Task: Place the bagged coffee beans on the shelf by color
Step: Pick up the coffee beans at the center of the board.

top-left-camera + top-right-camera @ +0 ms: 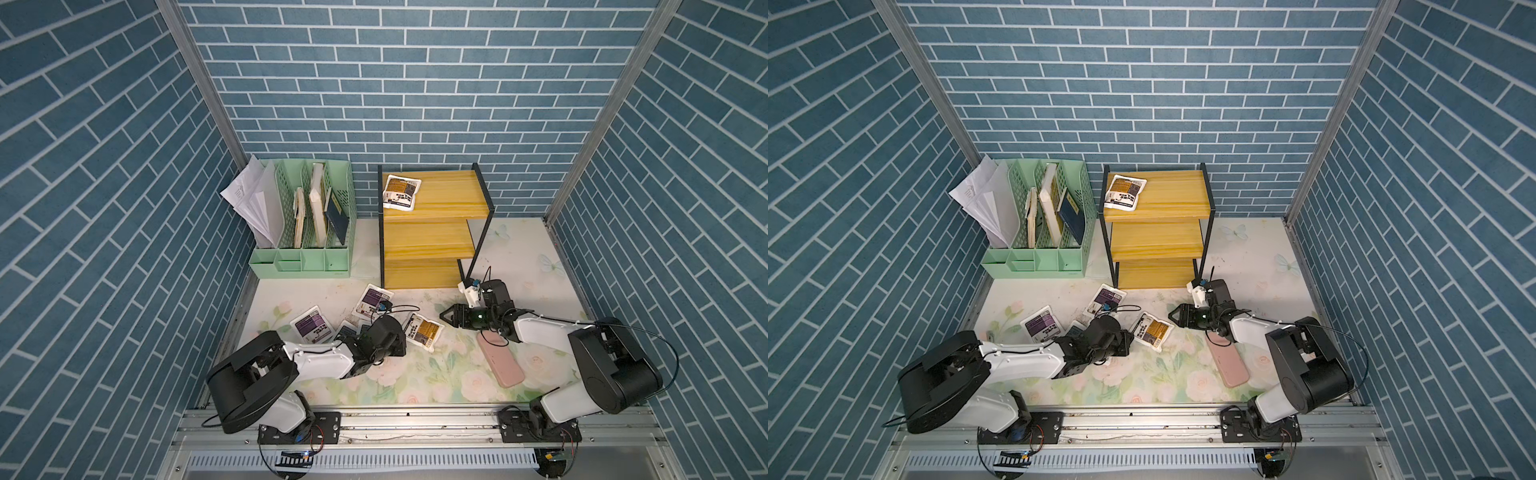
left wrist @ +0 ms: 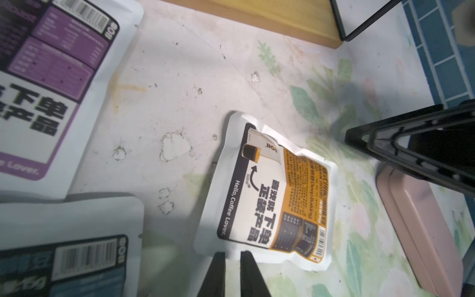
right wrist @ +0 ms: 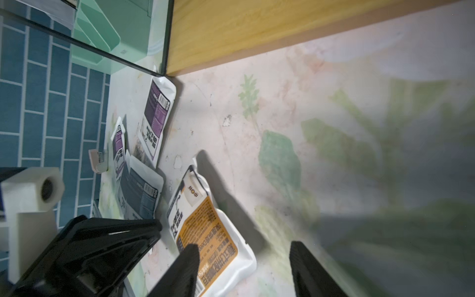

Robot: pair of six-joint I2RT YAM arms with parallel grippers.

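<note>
1. While the left gripper sits low at the orange-brown table pouch, its fingers are almost together, with only a thin gap between them. The white edge of that pouch is right at the tips. I cannot tell if they pinch it.
2. That pouch lies flat on the flowery table, in front of the shelf and between the two arms.
3. The right gripper is just beside the same pouch, on its other side. Its fingers are wide apart and hold nothing.
4. The orange-brown shelf pouch lies flat on the top yellow board of the shelf, at the end next to the mint green file organizer.
5. The far purple pouch lies on the table, close to the front corner of the shelf.
6. The near purple pouch lies on the table beside the left arm.
7. The blue-grey pouch lies next to the near purple pouch. The left arm hides part of it.
8. The pink case lies flat on the table. One end is under the right arm.
9. The file organizer stands beside the shelf with papers and books in it.
</note>
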